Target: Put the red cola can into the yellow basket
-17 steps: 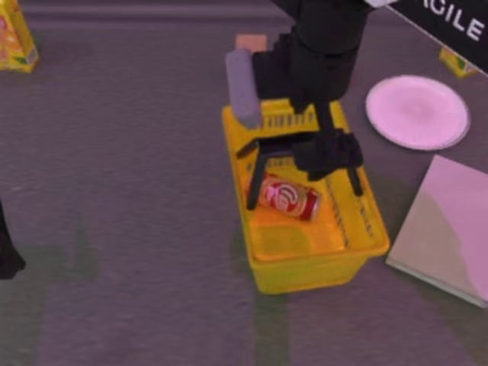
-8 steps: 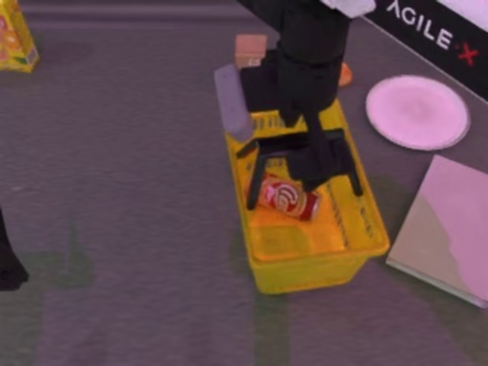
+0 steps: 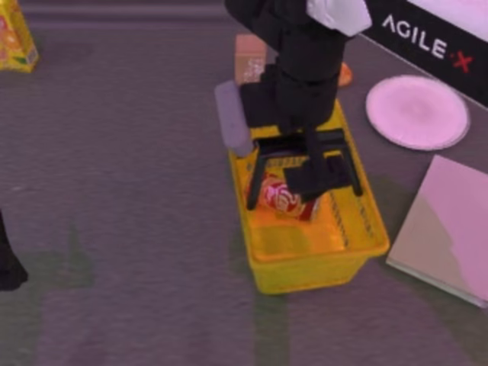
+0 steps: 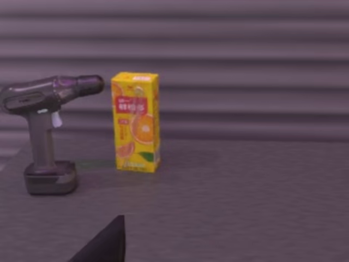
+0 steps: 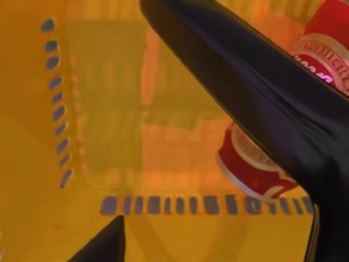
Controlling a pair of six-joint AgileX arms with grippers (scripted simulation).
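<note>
The red cola can (image 3: 279, 200) lies on its side on the floor of the yellow basket (image 3: 320, 267), under the raised black handle (image 3: 301, 145). My right gripper (image 3: 322, 179) hangs inside the basket just above the can's right end, open and holding nothing. In the right wrist view the can (image 5: 256, 169) lies beyond the handle bar (image 5: 262, 103), and one fingertip (image 5: 112, 240) shows over the yellow floor. My left gripper (image 3: 8, 271) is parked at the table's left edge, one fingertip (image 4: 112, 240) over bare table.
A juice carton (image 3: 14, 38) stands far left at the back, with a grey drill (image 4: 43, 136) beside it. A pink plate (image 3: 417, 112) and a pink board (image 3: 450, 229) lie right of the basket. A small brown box (image 3: 250, 57) sits behind it.
My right arm has swung left and its gripper has come down and forward over the can's right end. The can lies where it was. The left arm has stayed parked.
</note>
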